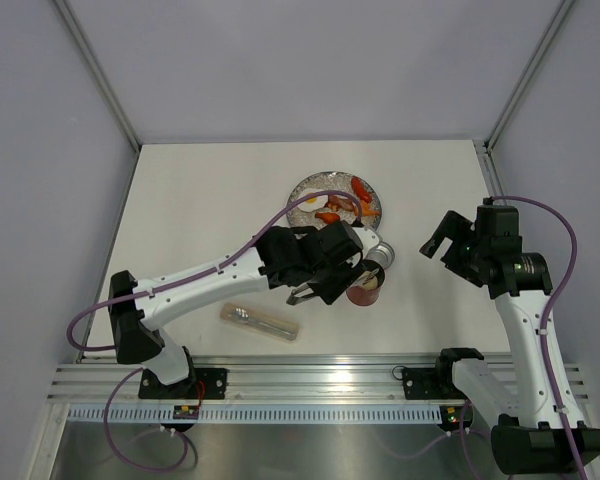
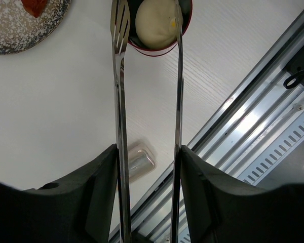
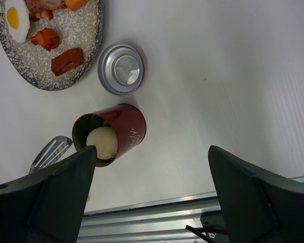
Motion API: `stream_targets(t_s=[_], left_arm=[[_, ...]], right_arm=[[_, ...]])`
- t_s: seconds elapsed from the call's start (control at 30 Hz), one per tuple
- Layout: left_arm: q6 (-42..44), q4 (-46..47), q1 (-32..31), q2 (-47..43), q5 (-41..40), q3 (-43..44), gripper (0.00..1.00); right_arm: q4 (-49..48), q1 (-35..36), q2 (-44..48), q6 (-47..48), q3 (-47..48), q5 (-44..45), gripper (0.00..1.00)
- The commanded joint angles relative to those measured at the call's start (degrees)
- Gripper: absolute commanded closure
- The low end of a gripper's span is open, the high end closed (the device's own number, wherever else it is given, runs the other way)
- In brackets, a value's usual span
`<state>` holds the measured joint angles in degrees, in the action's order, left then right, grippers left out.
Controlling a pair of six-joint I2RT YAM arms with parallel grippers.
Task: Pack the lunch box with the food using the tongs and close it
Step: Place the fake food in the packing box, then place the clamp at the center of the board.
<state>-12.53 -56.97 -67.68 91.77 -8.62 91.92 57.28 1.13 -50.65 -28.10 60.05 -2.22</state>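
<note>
- The left tool (image 2: 149,148) grips the tongs (image 2: 120,91). One dark finger presses against the outside of each silver arm, and the arms stand apart in a narrow V.
- The tongs' tips reach the lunch box (image 3: 126,129). In the left wrist view they sit on either side of its open mouth, with the slotted tip just outside the red rim.
- The lunch box stands upright on the table (image 1: 200,200), just ahead of the left tool and between the plate and the near rail.
- A pale ball (image 3: 102,143) lies inside the lunch box, between the two tips. Whether they touch it cannot be told.
- The right tool (image 1: 442,238) hangs to the right of the lunch box, well apart from it, with its jaws wide and nothing between them.
- The lid (image 3: 120,68) lies on the table just beside the lunch box, on the plate's side, silver face up and apart from both tools.
- The table is white with a faint grain. A ridged aluminium rail (image 1: 320,375) runs along its near edge, and pale grey walls (image 1: 310,60) with metal corner posts close it in.
- The speckled grey plate (image 3: 66,76) near the table's middle carries a fried egg (image 3: 15,17), red-brown sausages (image 3: 67,61) and orange pieces.
- A clear oblong case (image 1: 260,320) lies near the rail, left of the lunch box.
- From above, the left arm's wrist covers most of the tongs and the plate's near edge.
</note>
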Motion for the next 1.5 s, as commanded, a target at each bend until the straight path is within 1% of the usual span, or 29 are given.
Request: stream_targets(t_s=[0.0,0.13,0.27,0.33,0.37,0.4,0.43,0.47,0.5,0.6,0.63,0.67,0.8,0.83,0.87,0.97,1.13,1.23,1.27,1.4,1.47], left_arm=[[-0.65,0.98,-0.35,-2.12,-0.69,3.52,0.48],[-0.91,0.81,0.00,-3.70,-3.23,5.37,0.49],[-1.00,1.85,3.42,-6.15,-5.53,5.03,0.49],[-1.26,4.31,7.99,-8.44,-5.44,1.97,0.50],[-1.87,5.45,12.09,-10.01,-4.74,0.82,0.50],[-2.14,6.77,14.40,-10.81,-4.30,-0.50,0.50],[-2.32,10.18,16.42,-11.60,-3.86,-1.91,0.50],[-2.49,12.04,18.44,-12.22,-4.64,-4.62,0.50],[-2.67,13.71,21.85,-12.75,-5.34,-5.86,0.50],[-3.46,20.92,28.11,-13.19,-7.46,-10.08,0.49],[-4.16,24.24,29.61,-12.50,-7.81,-11.14,0.49],[-4.34,25.93,32.58,-12.05,-7.55,-12.98,0.49],[-6.09,34.71,38.22,-6.54,-10.53,-17.11,0.48],[-6.71,36.04,39.37,-6.51,-10.02,-17.82,0.48],[-7.58,37.01,41.64,-4.08,-9.66,-18.18,0.48],[-8.82,40.26,43.59,-0.64,-9.65,-18.35,0.48],[-9.35,41.06,44.74,6.84,-11.15,-15.02,0.47],[-9.09,41.94,45.18,8.95,-10.89,-14.05,0.33],[-9.09,41.85,45.62,9.48,-10.80,-13.44,0.24],[-10.40,41.85,47.37,10.36,-8.34,-13.52,0.15],[-10.84,41.85,47.90,9.23,-7.38,-13.96,0.14]], right_arm=[[-0.50,0.19,0.91,-0.12,0.42,-0.07,0.00],[-0.41,0.11,1.17,-0.12,0.15,0.02,0.01],[-0.67,0.11,1.26,-0.12,-0.28,-0.15,0.01],[-0.85,0.10,1.26,-0.29,-0.64,-0.33,0.01],[-0.94,0.10,1.26,-0.38,-0.72,-0.33,0.00],[-1.03,0.19,1.26,-0.29,-0.81,-0.42,0.01],[-1.20,0.11,1.17,-0.29,-1.07,-0.51,0.00],[-1.38,0.10,1.08,-0.38,-1.16,-0.59,0.00],[-1.55,0.19,1.00,-0.38,-1.34,-0.68,0.01],[-1.73,0.19,0.56,-0.38,-1.34,-0.77,0.00],[-1.73,0.11,0.56,-0.21,-1.34,-0.68,0.01],[-1.73,0.19,0.47,-0.03,-1.34,-0.51,0.00],[-1.64,0.11,0.47,0.41,-1.78,0.19,0.00],[-1.82,0.10,0.47,0.41,-1.95,0.20,0.00],[-1.99,0.10,0.38,0.32,-2.30,0.20,0.00],[-2.26,0.19,-0.67,0.32,-2.75,-0.24,0.00],[-4.19,0.10,-1.90,-0.03,-4.32,-2.52,0.01],[-5.50,0.19,-3.31,-2.13,-5.29,-2.00,0.00],[-6.29,0.19,-3.31,-3.36,-5.73,-1.83,0.00],[-11.30,0.10,-4.71,-4.95,-7.67,-2.44,0.01],[-12.36,0.19,-7.16,-5.47,-7.84,-3.14,0.03]])
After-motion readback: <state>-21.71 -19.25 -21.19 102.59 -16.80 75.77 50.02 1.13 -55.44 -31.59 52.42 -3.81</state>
